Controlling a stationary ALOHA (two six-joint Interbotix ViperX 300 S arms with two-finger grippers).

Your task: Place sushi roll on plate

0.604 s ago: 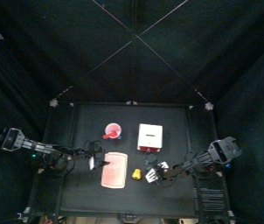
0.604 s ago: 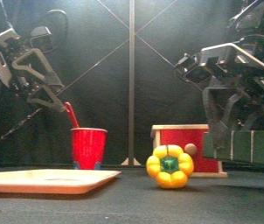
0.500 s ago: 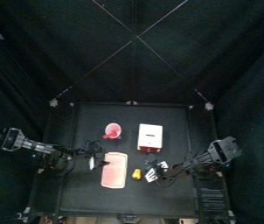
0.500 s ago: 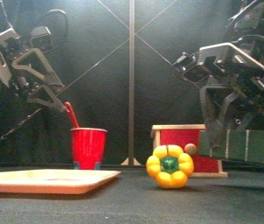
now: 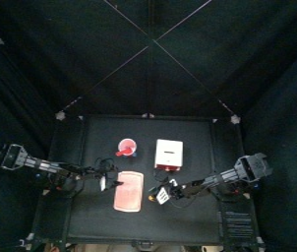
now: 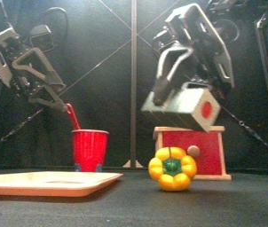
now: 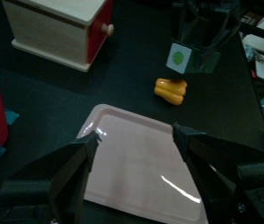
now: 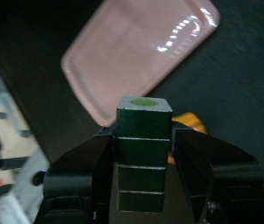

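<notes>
The sushi roll (image 8: pixel 144 140) is a dark-green bar in four segments with white faces, one bearing a red dot (image 6: pixel 186 108). My right gripper (image 5: pixel 178 193) is shut on it and holds it in the air, tilted, just above a yellow toy pepper (image 6: pixel 172 168). It hangs to the right of the plate (image 5: pixel 126 192). The plate (image 6: pixel 42 183) is a flat pale-pink oblong tray lying bare at the front left. My left gripper (image 7: pixel 135 138) hovers open over the plate's back left edge, with nothing between its jaws.
A red cup (image 6: pixel 90 149) stands behind the tray. A white box with a red edge (image 6: pixel 190 151) stands behind the pepper (image 5: pixel 152 197). The pepper lies close to the tray's right edge, directly under the held roll.
My right gripper has carried the roll leftward, from the right side to above the pepper, and turned its red-dotted white face forward. The left arm has not moved.
</notes>
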